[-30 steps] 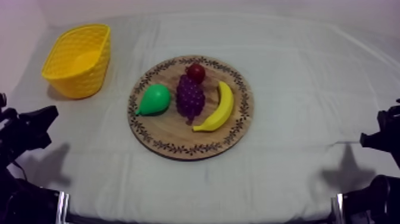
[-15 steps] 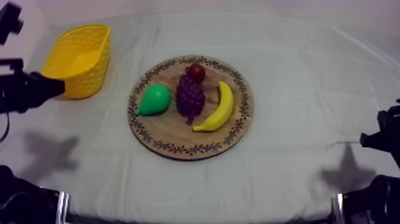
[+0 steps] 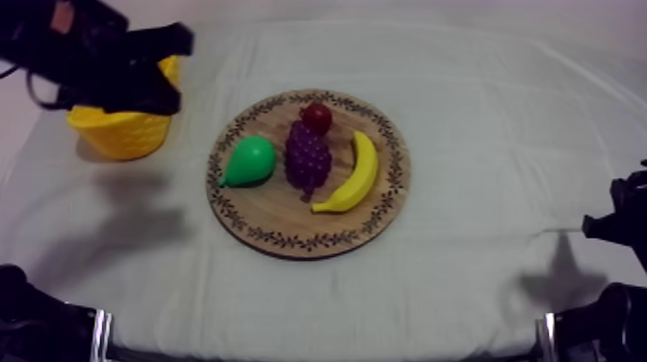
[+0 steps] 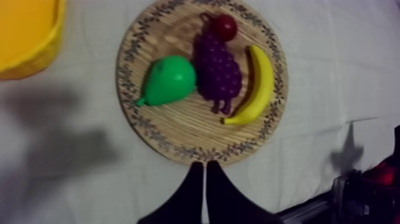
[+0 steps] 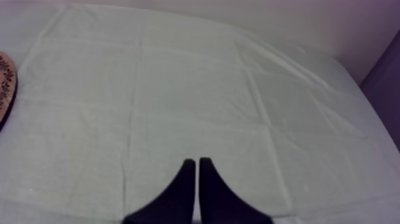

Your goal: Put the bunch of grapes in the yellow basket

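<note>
Bunch of grapes [image 3: 307, 157] lies mid-board on the wooden board [image 3: 279, 219], between pear [image 3: 250, 160] and banana [image 3: 356, 175], one end touching the small red fruit [image 3: 317, 117]. Its long axis runs from there toward the table's front. Our left gripper [image 4: 204, 174], fingers pressed together on nothing, is up by the yellow basket [image 3: 116, 140], grapes straight ahead of its tips. Our right gripper [image 5: 197, 167], likewise closed and empty, sits well apart. We judge the left nearer.

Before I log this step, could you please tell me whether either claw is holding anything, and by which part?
Nothing is held: left claw and right claw are both shut empty; the grapes lie on the wooden board.
</note>
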`<state>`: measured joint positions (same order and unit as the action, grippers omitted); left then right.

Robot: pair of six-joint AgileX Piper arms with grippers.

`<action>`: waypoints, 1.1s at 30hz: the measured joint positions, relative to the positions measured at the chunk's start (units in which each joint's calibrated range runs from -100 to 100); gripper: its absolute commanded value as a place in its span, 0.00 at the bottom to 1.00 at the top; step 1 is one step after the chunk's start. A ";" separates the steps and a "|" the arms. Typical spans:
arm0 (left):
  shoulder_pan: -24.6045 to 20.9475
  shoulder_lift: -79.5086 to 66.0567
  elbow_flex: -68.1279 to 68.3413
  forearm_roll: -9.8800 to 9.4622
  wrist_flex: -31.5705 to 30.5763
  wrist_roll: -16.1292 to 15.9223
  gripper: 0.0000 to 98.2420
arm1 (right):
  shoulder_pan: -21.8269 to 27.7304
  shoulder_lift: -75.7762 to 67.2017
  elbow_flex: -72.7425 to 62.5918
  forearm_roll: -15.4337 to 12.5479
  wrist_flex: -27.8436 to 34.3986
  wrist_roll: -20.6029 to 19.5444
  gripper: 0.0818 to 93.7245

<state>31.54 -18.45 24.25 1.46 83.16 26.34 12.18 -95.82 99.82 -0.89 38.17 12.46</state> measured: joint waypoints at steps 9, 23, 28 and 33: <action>4.09 16.22 -14.71 -0.26 1.44 1.82 0.00 | 0.00 0.00 0.00 0.00 0.00 0.00 0.00; 5.32 32.82 -32.27 -1.46 5.85 2.74 0.14 | 0.00 0.00 0.00 0.00 0.00 0.00 0.00; 4.99 34.64 -33.59 -1.80 6.07 3.28 0.40 | 0.00 0.00 0.00 0.00 0.00 0.00 0.00; 5.19 36.04 -35.38 -1.99 6.09 2.64 0.66 | 0.00 0.00 0.00 0.00 0.00 0.00 0.00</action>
<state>36.73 17.59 -11.14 -0.52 89.24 28.99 12.18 -95.82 99.82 -0.89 38.17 12.46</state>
